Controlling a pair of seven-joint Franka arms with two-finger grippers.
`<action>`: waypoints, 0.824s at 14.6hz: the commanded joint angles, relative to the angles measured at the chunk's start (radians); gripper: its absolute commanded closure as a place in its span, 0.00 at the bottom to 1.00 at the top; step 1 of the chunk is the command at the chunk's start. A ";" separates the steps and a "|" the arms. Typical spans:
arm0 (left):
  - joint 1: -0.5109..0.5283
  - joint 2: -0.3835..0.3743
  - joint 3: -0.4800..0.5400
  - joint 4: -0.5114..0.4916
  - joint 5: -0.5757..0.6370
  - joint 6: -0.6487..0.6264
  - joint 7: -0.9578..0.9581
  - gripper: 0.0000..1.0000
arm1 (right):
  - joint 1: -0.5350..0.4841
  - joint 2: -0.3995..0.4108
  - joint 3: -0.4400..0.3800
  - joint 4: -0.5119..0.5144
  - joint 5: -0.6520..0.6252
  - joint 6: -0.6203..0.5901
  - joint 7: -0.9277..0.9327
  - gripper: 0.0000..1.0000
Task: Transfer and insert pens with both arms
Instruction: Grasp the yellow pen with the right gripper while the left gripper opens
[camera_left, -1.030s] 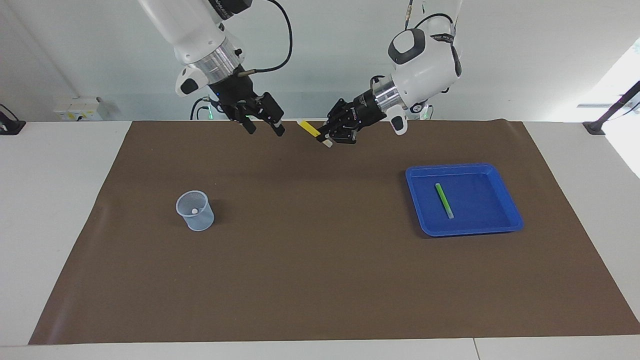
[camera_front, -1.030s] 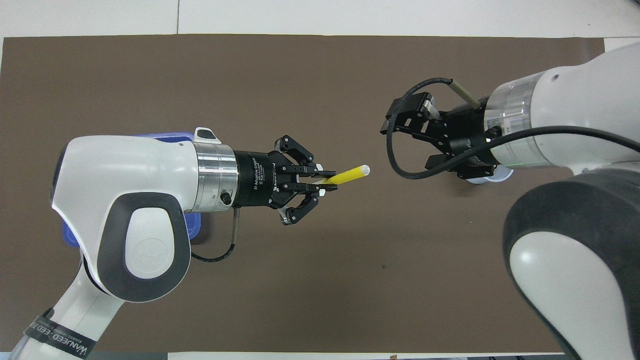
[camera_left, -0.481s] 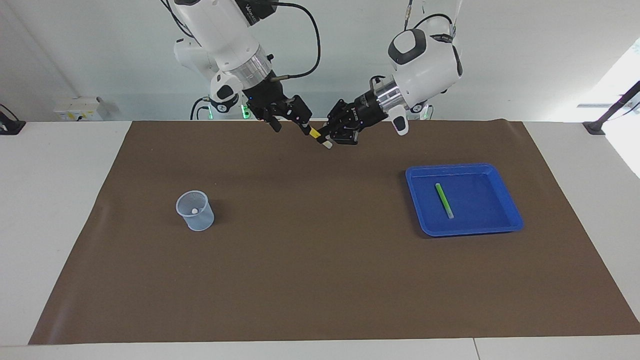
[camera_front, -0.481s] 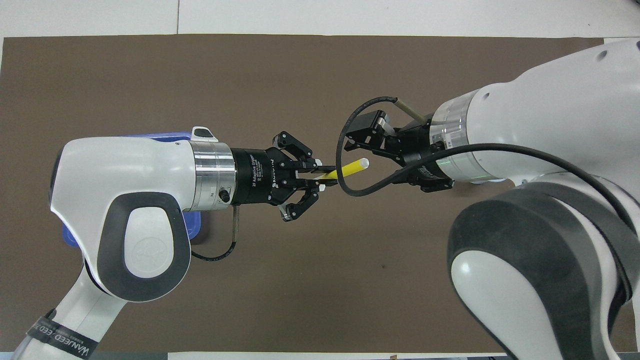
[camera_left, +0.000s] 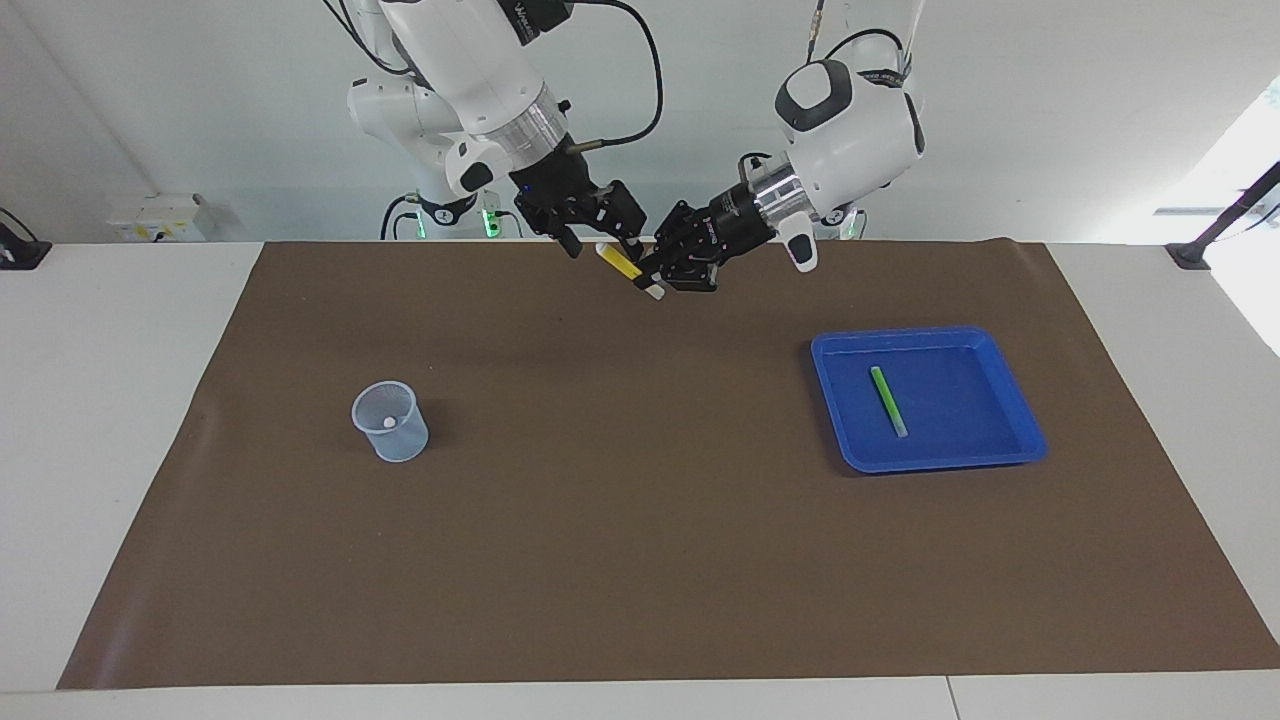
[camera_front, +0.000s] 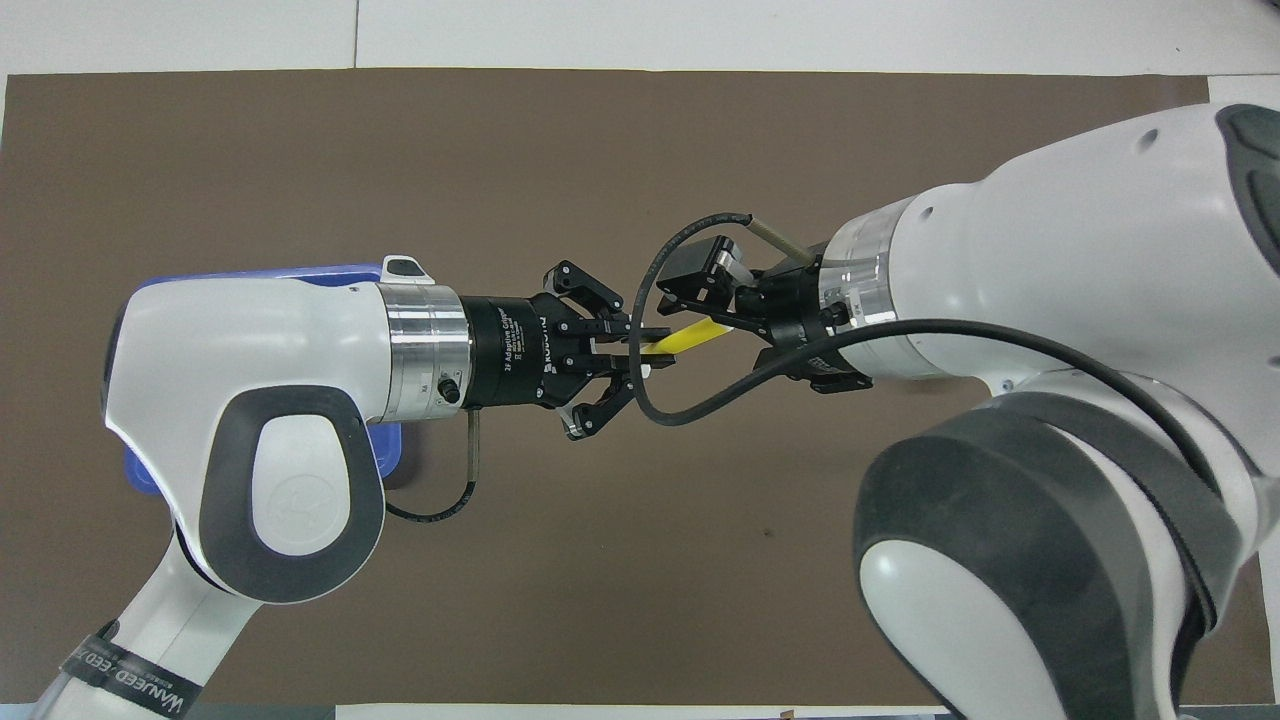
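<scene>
My left gripper (camera_left: 648, 278) is shut on a yellow pen (camera_left: 620, 262) and holds it in the air over the middle of the mat. The pen (camera_front: 690, 337) points toward my right gripper (camera_front: 725, 325). My right gripper (camera_left: 603, 247) is open, and its fingers stand on either side of the pen's free end. A green pen (camera_left: 888, 400) lies in the blue tray (camera_left: 940, 462). A pale blue cup (camera_left: 390, 420) holds a small pale tip. No purple pen body shows.
The brown mat (camera_left: 640, 560) covers the table. The tray stands toward the left arm's end, the cup toward the right arm's end. In the overhead view the left arm covers most of the tray (camera_front: 300, 272) and the right arm hides the cup.
My right gripper has swung in toward my left gripper, and its open fingers have come around the yellow pen's free end. My left gripper has kept the pen nearly still.
</scene>
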 joint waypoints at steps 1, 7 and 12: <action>-0.012 -0.039 0.009 -0.036 -0.033 0.031 -0.010 1.00 | -0.002 0.006 0.004 0.002 0.000 0.032 0.016 0.19; -0.013 -0.039 0.009 -0.037 -0.040 0.039 -0.010 1.00 | -0.004 0.009 0.004 0.001 -0.001 0.051 0.010 1.00; -0.013 -0.039 0.009 -0.037 -0.042 0.043 -0.012 1.00 | -0.002 0.009 0.004 0.001 -0.024 0.051 0.009 1.00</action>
